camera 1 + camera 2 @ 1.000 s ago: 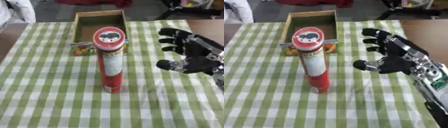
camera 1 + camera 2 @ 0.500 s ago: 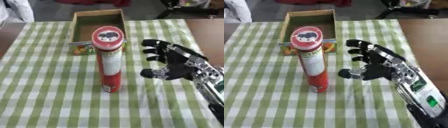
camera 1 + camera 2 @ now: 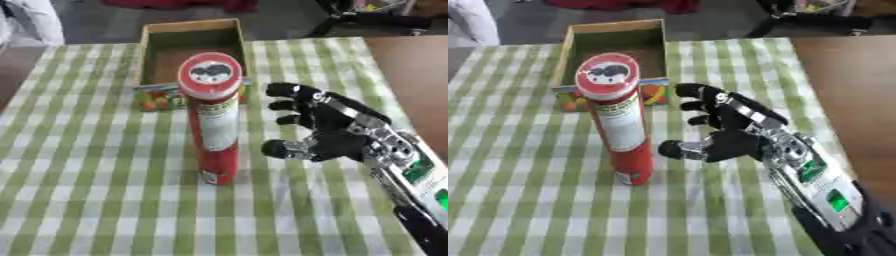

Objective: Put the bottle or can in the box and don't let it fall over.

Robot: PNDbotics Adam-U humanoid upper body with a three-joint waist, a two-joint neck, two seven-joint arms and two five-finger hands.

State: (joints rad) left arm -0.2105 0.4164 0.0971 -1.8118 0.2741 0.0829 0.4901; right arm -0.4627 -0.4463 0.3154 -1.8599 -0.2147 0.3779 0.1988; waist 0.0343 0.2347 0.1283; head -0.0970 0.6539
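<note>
A tall red can (image 3: 214, 122) with a red lid stands upright on the green checked tablecloth, in front of the box. The box (image 3: 144, 58) is shallow, wooden-sided, with a colourful front panel, and nothing lies inside it. My right hand (image 3: 325, 132) hovers open just right of the can, fingers spread and thumb pointing toward the can's lower half, a small gap still between them. The left hand shows in neither view.
The checked tablecloth (image 3: 87, 200) covers the table, with bare brown tabletop (image 3: 411, 70) past its right edge. A person's white sleeve (image 3: 31, 20) shows at the far left corner. Dark chair legs stand beyond the table at the far right.
My right hand has moved left and nearer, closing most of the distance to the can, fingers still spread. The can and box have not moved.
</note>
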